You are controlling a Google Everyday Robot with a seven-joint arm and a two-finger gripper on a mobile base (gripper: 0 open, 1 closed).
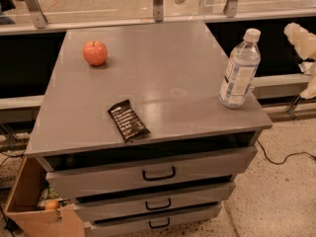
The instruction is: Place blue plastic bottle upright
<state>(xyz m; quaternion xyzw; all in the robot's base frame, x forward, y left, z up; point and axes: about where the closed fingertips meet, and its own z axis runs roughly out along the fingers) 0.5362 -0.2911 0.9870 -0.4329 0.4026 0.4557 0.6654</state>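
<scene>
And there's the blue plastic bottle (240, 68), standing upright near the tabletop's (163, 73) right edge, with its white cap on top and its base flat on the grey surface. The claw (305, 59) hangs out beyond that same right edge, clear of the bottle, its two pale fingers spread apart and holding nothing. An apple (95, 52) sits at the tabletop's back left, and a dark snack bar (128, 120) lies by its front edge.

blue plastic bottle (239, 68) | clear, white cap | upright, table (163, 78) right edge | claw (307, 58) apart, rightward
</scene>
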